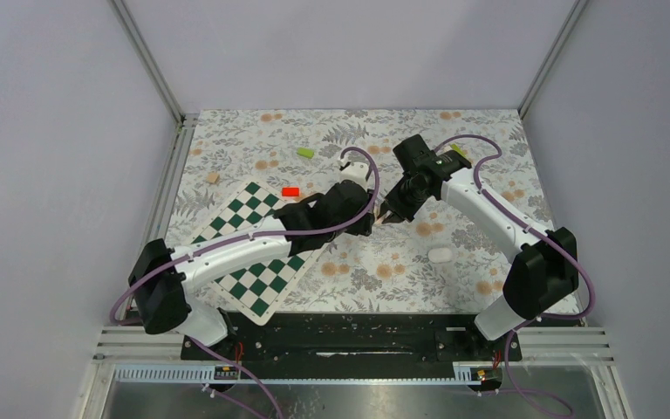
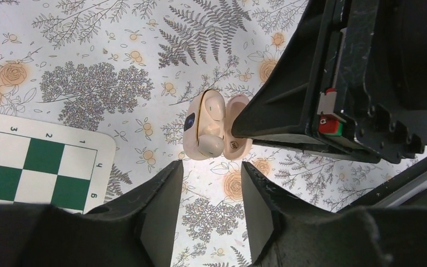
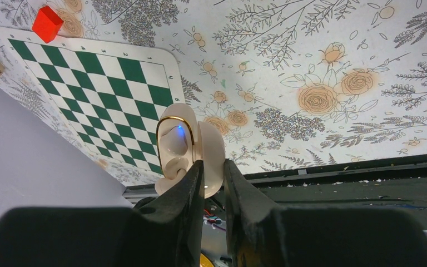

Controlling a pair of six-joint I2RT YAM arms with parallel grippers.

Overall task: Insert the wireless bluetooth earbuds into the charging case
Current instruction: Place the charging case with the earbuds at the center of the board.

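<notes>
At the middle of your floral-printed counter (image 1: 253, 140), just right of the green-and-white chessboard mat (image 1: 260, 281), your right claw (image 3: 212, 168) is pinched tight on the hinged lid of the small white rounded plastic charging case (image 3: 175, 142). The case stands open, showing its gold-rimmed inside. Your left claw (image 2: 211, 166) stands partly apart and holds nothing, with the case just beyond its fingertips.

chessboard mat (image 1: 262, 284) | red block (image 1: 290, 191) at its edge — perhaps touching | green block (image 1: 305, 152)
</notes>
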